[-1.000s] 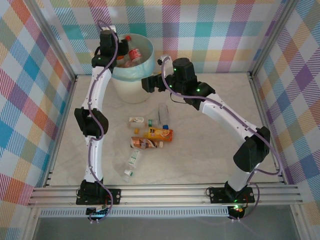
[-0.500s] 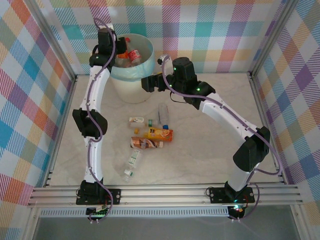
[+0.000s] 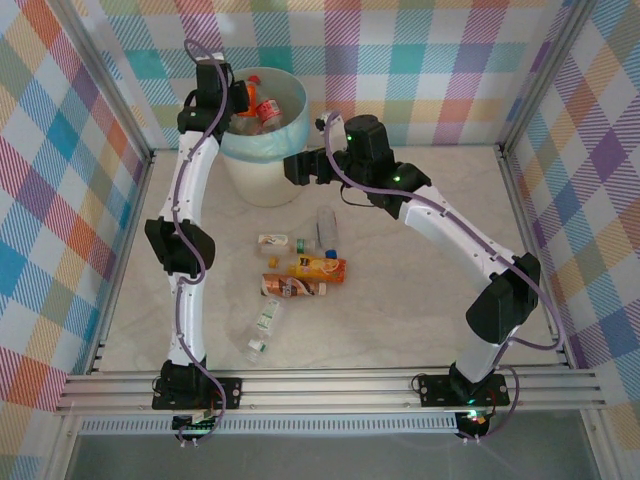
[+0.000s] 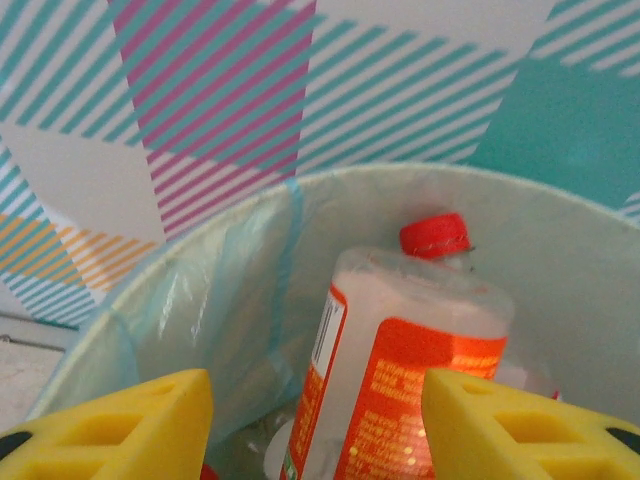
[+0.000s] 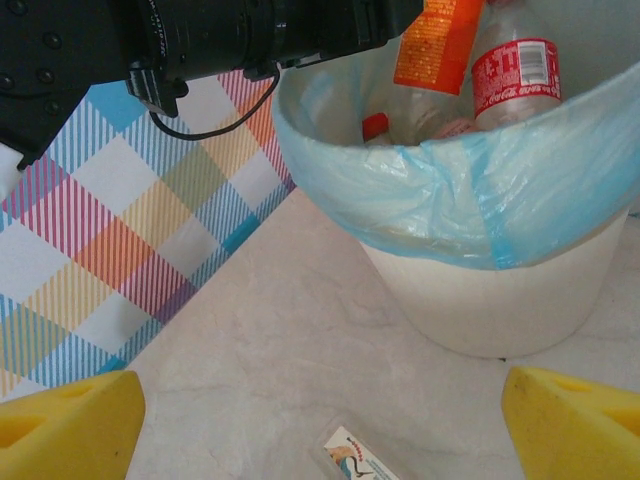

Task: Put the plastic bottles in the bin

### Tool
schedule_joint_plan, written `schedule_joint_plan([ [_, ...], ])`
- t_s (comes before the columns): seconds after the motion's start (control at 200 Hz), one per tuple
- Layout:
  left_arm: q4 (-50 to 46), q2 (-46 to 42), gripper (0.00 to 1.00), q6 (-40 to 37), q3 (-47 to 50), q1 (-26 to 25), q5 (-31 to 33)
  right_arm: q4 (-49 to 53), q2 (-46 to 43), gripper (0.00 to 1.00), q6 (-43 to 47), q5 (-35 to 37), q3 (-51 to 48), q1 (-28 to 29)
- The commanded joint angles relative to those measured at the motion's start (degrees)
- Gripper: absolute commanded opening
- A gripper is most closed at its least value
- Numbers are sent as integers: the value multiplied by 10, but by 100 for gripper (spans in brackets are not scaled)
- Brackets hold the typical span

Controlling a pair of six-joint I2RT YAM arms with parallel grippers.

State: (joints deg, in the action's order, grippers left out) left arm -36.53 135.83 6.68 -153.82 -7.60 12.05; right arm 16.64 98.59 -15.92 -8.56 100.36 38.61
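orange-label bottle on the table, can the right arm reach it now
Probably yes. The right gripper hovers open near the bin, and the orange-label bottle lies uncovered on the table, though other bottles lie close beside it.

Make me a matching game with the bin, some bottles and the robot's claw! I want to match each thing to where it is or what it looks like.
Things:
1. bin
2. red-capped bottle
3. brown-label bottle
4. left claw

Matches:
A. lying on the table
B. open, above the bin
C. lined with a teal bag
D. inside the bin

Right pairs: 1-C, 2-D, 3-A, 4-B.
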Motion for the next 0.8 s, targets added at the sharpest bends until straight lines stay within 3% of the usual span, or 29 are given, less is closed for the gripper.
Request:
schedule_joint_plan([
  [0.0, -37, 11, 59, 5, -19, 7, -2, 17, -1, 92, -15, -10, 20, 1],
  [0.16, -68, -14, 59, 15, -27, 14, 59, 51, 5, 91, -21, 3, 40, 1],
  [0.31, -98, -74, 62, 36, -27, 29, 70, 172, 44, 91, -18, 57, 110, -1],
  [0.48, -141, -163, 69, 23, -5, 28, 12, 256, 81, 93, -18, 88, 141, -8],
  [0.615, -114, -251, 78, 14, 100, 26, -50, 258, 85, 94, -20, 87, 122, -12],
  [0.795, -141, -328, 77, 28, 169, 26, -105, 253, 84, 91, -23, 93, 92, -13],
])
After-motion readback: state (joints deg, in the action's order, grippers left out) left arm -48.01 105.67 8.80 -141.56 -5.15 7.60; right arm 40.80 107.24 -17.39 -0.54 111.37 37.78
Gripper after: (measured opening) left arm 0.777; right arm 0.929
